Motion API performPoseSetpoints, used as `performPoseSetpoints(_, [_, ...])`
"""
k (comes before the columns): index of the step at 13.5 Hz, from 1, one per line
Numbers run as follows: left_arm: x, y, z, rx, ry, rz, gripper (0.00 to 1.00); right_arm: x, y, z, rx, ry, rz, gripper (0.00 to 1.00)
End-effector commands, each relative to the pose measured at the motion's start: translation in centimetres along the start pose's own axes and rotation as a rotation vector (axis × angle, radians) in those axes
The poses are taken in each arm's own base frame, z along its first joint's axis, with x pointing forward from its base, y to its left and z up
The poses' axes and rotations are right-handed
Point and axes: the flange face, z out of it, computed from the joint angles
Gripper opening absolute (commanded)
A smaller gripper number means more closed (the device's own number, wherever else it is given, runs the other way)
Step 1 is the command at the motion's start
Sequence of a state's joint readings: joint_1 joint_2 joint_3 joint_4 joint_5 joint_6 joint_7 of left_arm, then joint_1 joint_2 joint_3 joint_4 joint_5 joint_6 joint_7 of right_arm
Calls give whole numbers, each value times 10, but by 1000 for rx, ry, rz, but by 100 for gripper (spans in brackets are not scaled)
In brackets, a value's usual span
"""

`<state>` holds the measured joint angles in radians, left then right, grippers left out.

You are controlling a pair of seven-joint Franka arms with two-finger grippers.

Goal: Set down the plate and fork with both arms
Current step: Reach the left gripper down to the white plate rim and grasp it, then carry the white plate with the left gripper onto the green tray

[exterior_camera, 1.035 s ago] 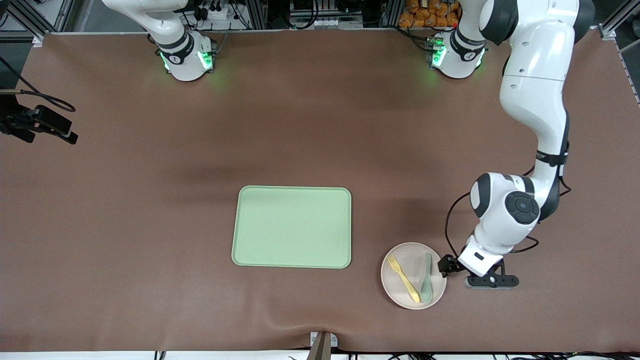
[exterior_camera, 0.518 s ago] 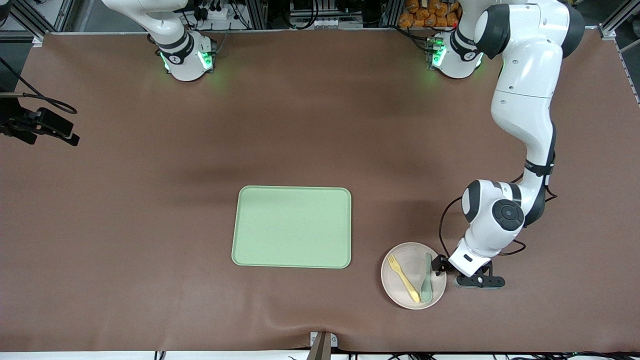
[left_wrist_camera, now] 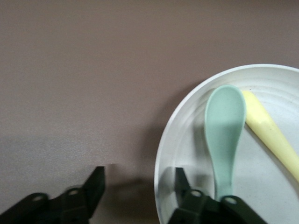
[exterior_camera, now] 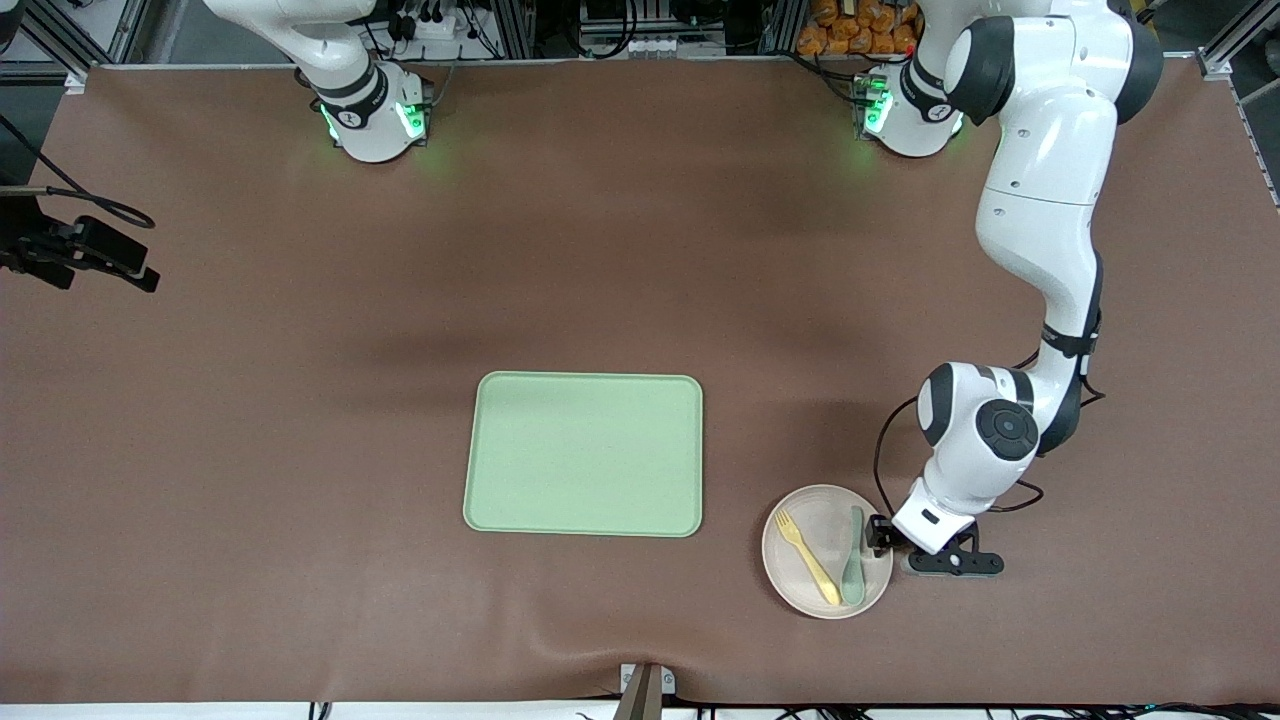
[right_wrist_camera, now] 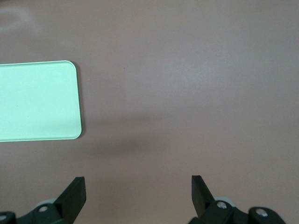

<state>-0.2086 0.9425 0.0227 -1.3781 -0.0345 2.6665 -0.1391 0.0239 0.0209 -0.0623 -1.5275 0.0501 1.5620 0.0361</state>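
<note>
The off-white plate (exterior_camera: pixel 800 580) lies on the table near the front camera, toward the left arm's end. The pale yellow fork (exterior_camera: pixel 808 557) lies in it beside a green spoon (exterior_camera: pixel 852 560). My left gripper (exterior_camera: pixel 879 533) is low at the plate's rim on the left arm's side. In the left wrist view it (left_wrist_camera: pixel 140 179) is open. One finger is over the plate's inside (left_wrist_camera: pixel 187 135) by the spoon's handle (left_wrist_camera: pixel 225 126), the other over bare table. The fork's handle (left_wrist_camera: pixel 273 135) shows there too. My right gripper (right_wrist_camera: pixel 138 186) is open and empty above bare table.
The light green tray (exterior_camera: pixel 583 455) lies mid-table, nearer the right arm's end than the plate; its corner shows in the right wrist view (right_wrist_camera: pixel 37 100). A black part with cables (exterior_camera: pixel 95 255) hangs over the table's edge at the right arm's end.
My left arm has lowered its gripper astride the plate's rim. The plate, fork and spoon have not moved.
</note>
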Motion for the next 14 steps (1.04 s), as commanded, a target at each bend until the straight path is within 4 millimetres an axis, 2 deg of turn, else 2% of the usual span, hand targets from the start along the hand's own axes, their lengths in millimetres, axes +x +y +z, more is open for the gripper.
performPoseSetpoints(1, [1,5,5,-10,9,-14,0,1,-1,-2,5,-2,-4,100])
performPoseSetpoints(4, [-1,5,8,-12,5,-8,0,1,1,-2,5,-3,-1,100])
performPoseSetpoints(6, [3,4,2,-12,15,-5,0,1,1,-2,5,-3,-1,100])
performPoseSetpoints(10, [17,9,-33,-93,39,-40,0,1,-1,3,6,-14,-2,100])
performPoseSetpoints(14, [17,-1,-70,-175,32,-46,0,1,4,3,6,-16,1,100])
